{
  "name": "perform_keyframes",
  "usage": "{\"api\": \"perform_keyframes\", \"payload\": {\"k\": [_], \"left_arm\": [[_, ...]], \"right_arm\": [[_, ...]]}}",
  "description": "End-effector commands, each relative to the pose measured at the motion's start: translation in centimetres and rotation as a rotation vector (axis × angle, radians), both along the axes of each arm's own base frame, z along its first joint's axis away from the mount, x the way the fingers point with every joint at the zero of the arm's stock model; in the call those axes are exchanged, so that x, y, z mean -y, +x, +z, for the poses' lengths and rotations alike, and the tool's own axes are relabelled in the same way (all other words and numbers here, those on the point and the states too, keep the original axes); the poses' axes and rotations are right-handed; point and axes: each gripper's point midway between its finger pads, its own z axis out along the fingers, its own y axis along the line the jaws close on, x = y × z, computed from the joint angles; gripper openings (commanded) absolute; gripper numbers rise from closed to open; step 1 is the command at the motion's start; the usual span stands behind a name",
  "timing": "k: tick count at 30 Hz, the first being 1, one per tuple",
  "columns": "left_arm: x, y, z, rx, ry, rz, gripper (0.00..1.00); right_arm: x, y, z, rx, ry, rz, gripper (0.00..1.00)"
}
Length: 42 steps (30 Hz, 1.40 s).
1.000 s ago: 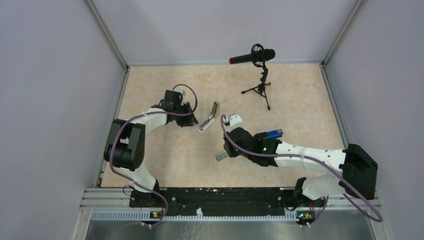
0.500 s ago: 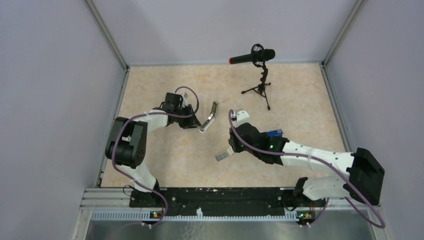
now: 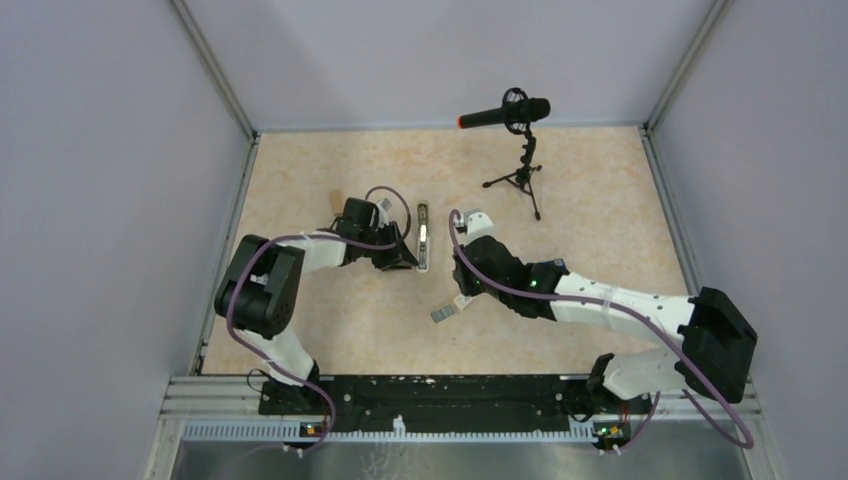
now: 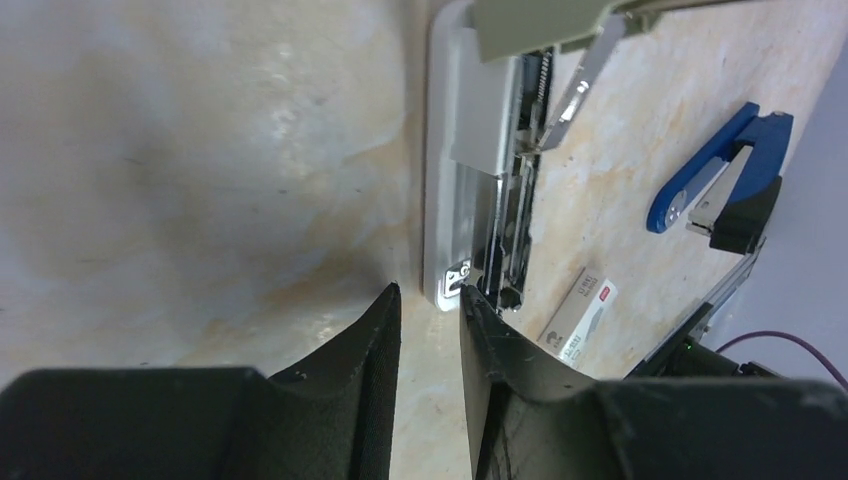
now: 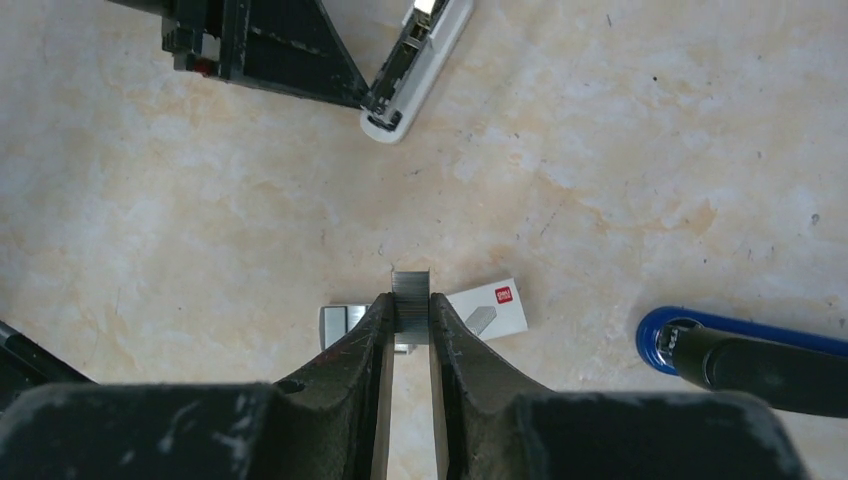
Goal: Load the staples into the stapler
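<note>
My right gripper (image 5: pixel 410 312) is clamped on the grey staples (image 5: pixel 411 288), right by the white box (image 5: pixel 490 308) on the table (image 5: pixel 620 170). My left gripper (image 4: pixel 430 312) is only a slit apart with nothing in it. Its tips are at the end of the stapler (image 4: pixel 470 180), which lies hinged open mid-table, rail showing.

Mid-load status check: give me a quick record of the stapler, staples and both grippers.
stapler: hinged open, lying on table, metal rail exposed
left gripper: at stapler's end, jaws narrowly apart, holding nothing
right gripper: jaws shut on staples, apart from stapler
staple box: on table by right gripper
blue stapler: off to the side
</note>
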Motion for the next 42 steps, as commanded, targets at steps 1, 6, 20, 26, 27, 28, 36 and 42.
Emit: {"api": "perform_keyframes", "payload": {"k": [1,6,20,26,27,28,36,42], "left_arm": [[2.4,-0.1,2.4,0.081,-0.065,-0.037,0.33],[2.9,-0.5,3.2,0.107,-0.066,-0.032,0.34],[-7.6,0.6,14.4,0.518,0.254,0.275,0.98],[-12.6,-1.7,20.9,0.795,0.353,0.421,0.99],[-13.3,-2.2,21.8,0.832,0.366,0.442,0.99],[-13.9,-2.7,22.7,0.868,0.373,0.456,0.99],[-16.2,-5.2,25.2,0.994,0.437,0.502,0.99],[-15.4,-5.3,25.4,1.013,0.404,0.475,0.99]], "right_arm": [[-1.9,1.6,2.1,0.040,0.045,0.009,0.16],[-2.8,2.4,2.0,0.039,0.040,0.009,0.16],[-5.7,5.1,0.3,-0.027,-0.025,0.006,0.16],[-7.0,5.8,-1.5,-0.093,-0.080,-0.010,0.16],[-7.3,6.0,-1.8,-0.103,-0.092,-0.013,0.16],[-7.4,6.1,-2.1,-0.113,-0.102,-0.017,0.16],[-7.5,7.9,-4.2,-0.149,-0.137,-0.064,0.16],[-7.1,9.0,-4.6,-0.164,-0.138,-0.090,0.16]]}}
